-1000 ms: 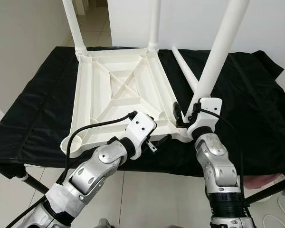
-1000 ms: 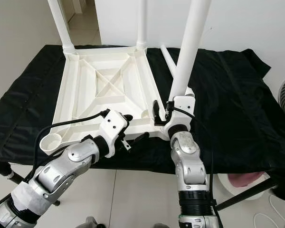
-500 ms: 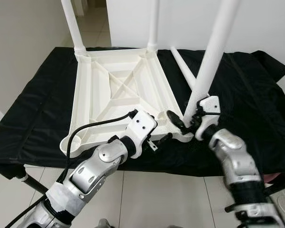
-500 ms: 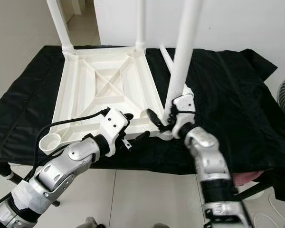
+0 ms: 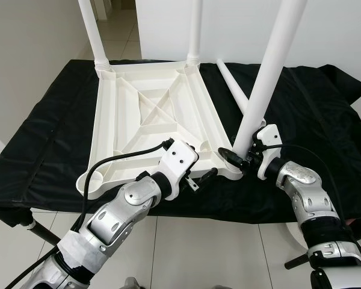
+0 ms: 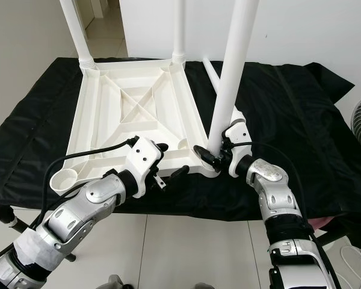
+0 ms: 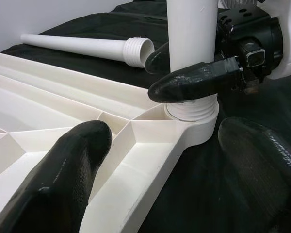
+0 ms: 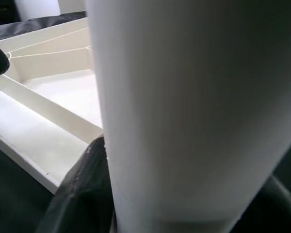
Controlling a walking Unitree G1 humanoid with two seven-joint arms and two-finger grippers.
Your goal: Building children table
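At centre, on black cloth: upturned tabletop [image 5: 150, 120] lying flat on the table [image 5: 325, 120], ribbed underside up.
Legs at 12 o'clock: two legs [image 5: 195, 30] upright in the far corner sockets.
Leg in hand: third leg [image 5: 271, 66] seated at the near corner socket at 4 o'clock of the tabletop, leaning slightly off vertical.
Spare: fourth leg [image 5: 233, 84] lying loose on the cloth at 1 o'clock, threaded end toward the near side of the table.
Empty socket: near corner socket [image 5: 90, 182] at 8 o'clock, unfilled.
Right gripper [image 5: 243, 158]: jaws clamped around the base of the third leg, just above the threaded collar.
Left gripper [image 5: 201, 179]: jaws spread apart, straddling the tabletop's near edge beside that socket, gripping nothing (bracing, by the look of it).
Just changed: right forearm swung out toward 4 o'clock since a second ago, wrist rolled about the leg, leg tipped a little less than half a second back.
Meaning: likely a screwing turn under way, thread not yet proven home; one leg left to fit afterwards.
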